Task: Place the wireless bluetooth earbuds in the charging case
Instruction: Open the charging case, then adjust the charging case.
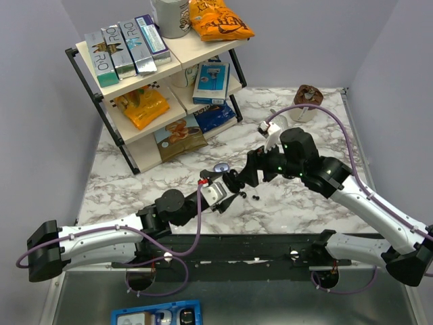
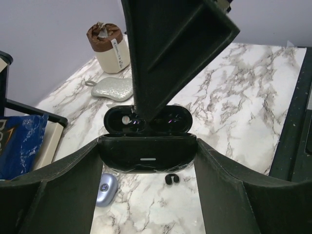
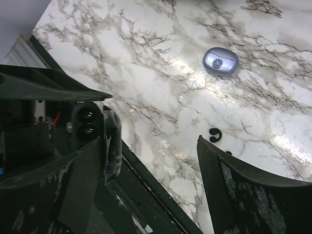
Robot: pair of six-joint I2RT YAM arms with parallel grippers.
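The black charging case (image 2: 146,157) stands open, lid (image 2: 122,120) tilted back, clamped between the fingers of my left gripper (image 2: 147,146). My right gripper (image 3: 151,146) is open and hovers just over the case (image 3: 90,122); one of its fingers (image 2: 170,53) reaches down to the open lid. Nothing shows between the right fingers. One black C-shaped earbud (image 2: 171,179) lies on the marble just beyond the case, also in the right wrist view as the earbud (image 3: 215,135). From above, small black earbuds (image 1: 256,196) lie right of the left gripper (image 1: 226,193) and in front of the right gripper (image 1: 238,179).
A lilac earbud case (image 2: 106,188) lies shut on the marble close to the black one. A silver pouch (image 2: 112,88) and a paper cup (image 1: 308,101) are at the far right. A snack shelf (image 1: 155,88) fills the far left. The black rail (image 1: 243,247) runs along the near edge.
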